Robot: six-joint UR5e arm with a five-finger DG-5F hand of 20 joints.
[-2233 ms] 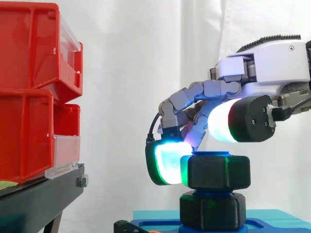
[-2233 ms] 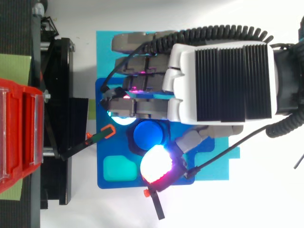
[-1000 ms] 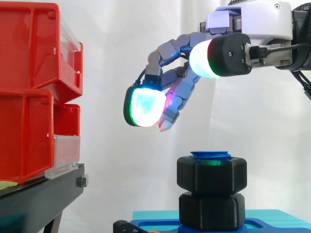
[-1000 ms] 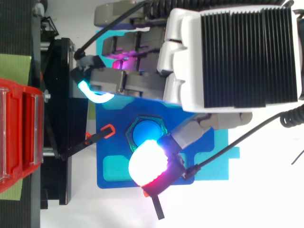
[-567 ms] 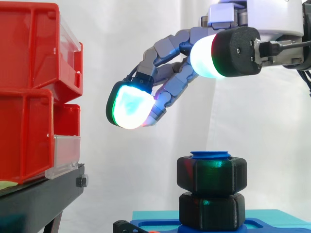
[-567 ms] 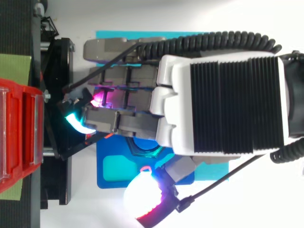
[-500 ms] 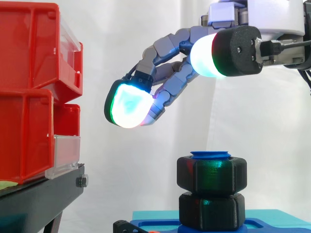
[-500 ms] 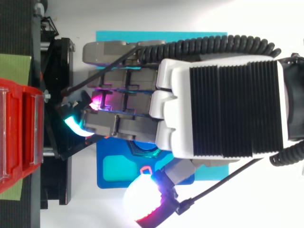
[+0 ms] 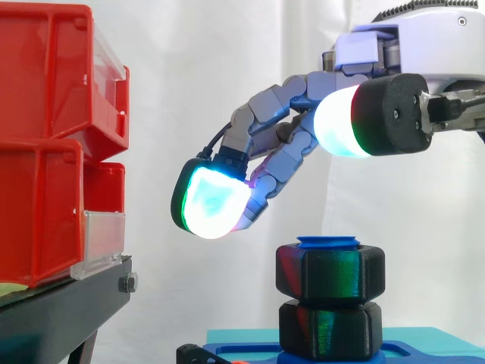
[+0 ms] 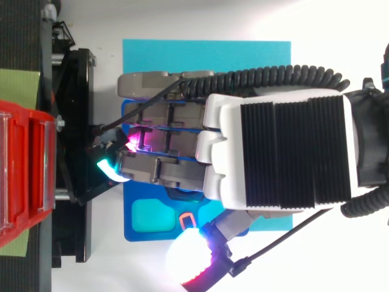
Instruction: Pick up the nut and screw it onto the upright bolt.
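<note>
A black hex nut (image 9: 330,276) sits on the upright blue bolt (image 9: 328,243), above a second black hex piece (image 9: 330,331) on the blue fixture plate (image 10: 141,233). My hand (image 9: 413,53) hovers above and to the left of the bolt, apart from the nut. Its fingers reach down and left, relaxed, and hold nothing. One glowing fingertip (image 9: 211,203) hangs left of the nut, slightly above it, and the thumb pad (image 9: 341,121) stands higher. In the top view the hand (image 10: 279,152) covers the bolt, leaving a sliver of the nut (image 10: 182,196).
Red bins (image 9: 53,144) stand stacked on a black stand (image 9: 61,307) at the left, close to my fingertips. The fixture plate lies on a teal mat (image 10: 206,55). The plate has a teal recess (image 10: 149,214) and a small orange clip (image 10: 187,219).
The hand let go of the nut, rose and swung its fingers left toward the stand. In the last half second it has sunk a little and shifted right.
</note>
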